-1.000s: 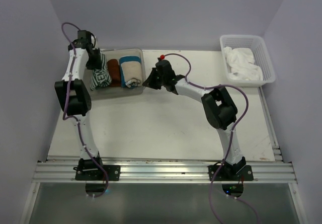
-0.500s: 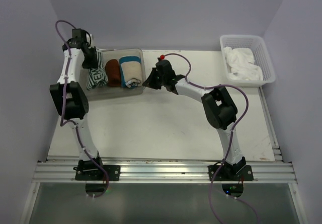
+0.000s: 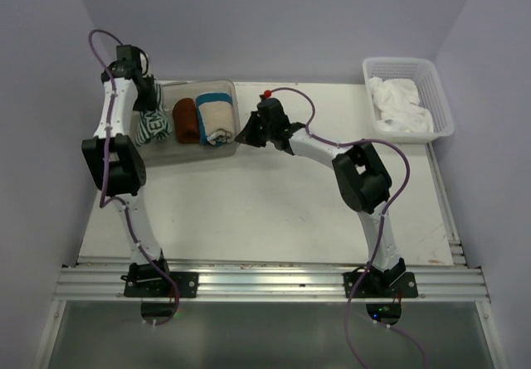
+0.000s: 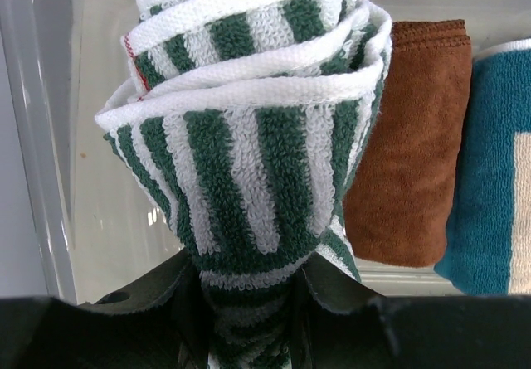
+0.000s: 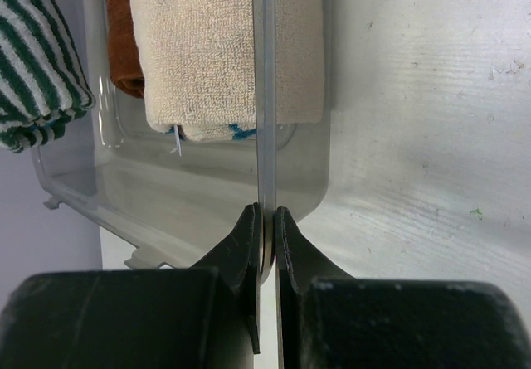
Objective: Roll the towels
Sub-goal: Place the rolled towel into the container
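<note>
Striped towel point(image 4: 265, 137) held over clear bin point(image 3: 192, 155), white table point(image 3: 265, 211), lilac walls point(image 3: 274, 21)

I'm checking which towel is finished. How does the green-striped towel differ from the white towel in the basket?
The green-striped towel is wound into a roll; the white towel lies crumpled. The green-striped towel is clamped by the left gripper at the clear bin's left end; the white towel lies in the white basket at the far right. The green-striped towel is patterned, the white towel plain. Both are soft cloth.

Rolled striped towel point(image 4: 249, 137) (bin point(image 3: 228, 86), left end); white towel point(image 3: 400, 104) crumpled in basket point(image 3: 440, 95).
</note>
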Motion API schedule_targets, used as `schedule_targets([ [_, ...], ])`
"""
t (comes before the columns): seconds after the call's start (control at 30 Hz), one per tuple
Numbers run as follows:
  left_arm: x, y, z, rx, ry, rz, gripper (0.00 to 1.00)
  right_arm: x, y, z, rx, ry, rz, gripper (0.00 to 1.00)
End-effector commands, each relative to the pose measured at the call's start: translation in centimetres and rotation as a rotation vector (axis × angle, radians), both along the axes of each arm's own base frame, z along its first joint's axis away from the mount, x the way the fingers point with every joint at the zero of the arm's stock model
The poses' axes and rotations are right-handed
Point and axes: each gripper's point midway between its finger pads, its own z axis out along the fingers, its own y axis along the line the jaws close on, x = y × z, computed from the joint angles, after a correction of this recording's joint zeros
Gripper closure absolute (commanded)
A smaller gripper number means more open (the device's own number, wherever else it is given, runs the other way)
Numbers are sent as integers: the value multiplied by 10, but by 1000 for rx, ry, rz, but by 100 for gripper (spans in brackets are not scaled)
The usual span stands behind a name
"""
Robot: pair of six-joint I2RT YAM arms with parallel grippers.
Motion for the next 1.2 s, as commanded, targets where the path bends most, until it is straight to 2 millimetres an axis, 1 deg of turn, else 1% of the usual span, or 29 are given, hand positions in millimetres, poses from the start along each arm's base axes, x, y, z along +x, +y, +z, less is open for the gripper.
schedule_targets([
  [0.0, 16, 10, 16, 34, -59, -12, 89, -13, -2, -26, -76, 41, 70, 100],
  [0.03, 18, 9, 8, 30, -46, -16, 89, -13, -2, -25, -76, 41, 70, 100],
  [0.1, 19, 9, 0, 24, -30, -16, 89, -13, -1, -25, -77, 41, 71, 100],
  [0.13, 20, 6, -8, 7, -16, -25, 89, -12, -2, -25, -77, 41, 67, 100],
  [0.17, 21, 1, -13, -17, -12, -41, 89, -12, -2, -25, -78, 40, 68, 100],
  [0.2, 23, 0, -14, -25, -20, -41, 89, -13, -1, -27, -78, 42, 71, 100],
  [0.23, 23, -1, -20, -33, -11, -42, 89, -14, -2, -27, -78, 46, 69, 100],
  [0.37, 24, 2, -37, -27, 28, -28, 89, -15, -4, -29, -83, 47, 70, 100],
  [0.43, 25, 1, -46, -34, 42, -25, 90, -16, -4, -29, -87, 48, 72, 100],
  [0.5, 27, 0, -48, -44, 35, -28, 90, -15, -4, -30, -89, 50, 72, 100],
  [0.7, 34, -1, -65, -60, 51, -20, 88, -15, -3, -31, -90, 49, 71, 100],
  [0.9, 35, -1, -79, -68, 70, -10, 79, -15, -4, -34, -93, 54, 70, 100],
  [0.93, 36, -6, -82, -92, 69, -19, 76, -16, -4, -35, -94, 56, 73, 100],
  [1.0, 36, -7, -84, -100, 73, -25, 73, -15, -4, -34, -94, 55, 74, 100],
  [1.1, 36, -7, -88, -102, 78, -20, 61, -15, -4, -34, -97, 57, 73, 100],
  [1.13, 36, -8, -88, -105, 78, -18, 55, -16, -4, -34, -98, 56, 73, 100],
  [1.17, 35, -7, -87, -102, 78, -16, 53, -15, -5, -34, -99, 55, 73, 100],
])
